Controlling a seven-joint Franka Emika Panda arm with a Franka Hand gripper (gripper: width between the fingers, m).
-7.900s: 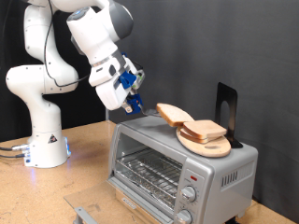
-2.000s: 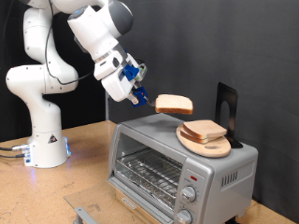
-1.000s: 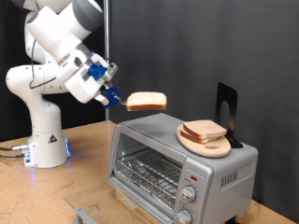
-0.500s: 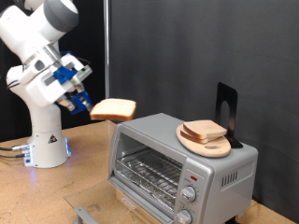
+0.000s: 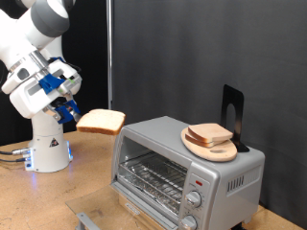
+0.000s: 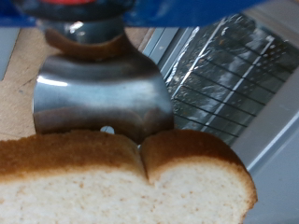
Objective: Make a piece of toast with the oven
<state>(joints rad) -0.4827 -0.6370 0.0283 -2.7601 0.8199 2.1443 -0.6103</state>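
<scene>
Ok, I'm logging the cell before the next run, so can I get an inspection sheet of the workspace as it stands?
Surface: wooden table, oven on it.
Job's things: toast held in the air, at the exterior view's left of the oven; rack visible inside the oven.
Clutter: round board with more bread on the oven top; black stand behind it.
Gripper: fingers shut on a spatula carrying the toast.
Cables: some at the arm's base.
Surroundings: black backdrop.

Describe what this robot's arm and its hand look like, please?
The white, rounded arm has glossy segments and a dark grey joint cap, rising from a white base with a black triangle mark and blue glow. Its hand is white with bright blue parts and blue-tipped fingers.
</scene>
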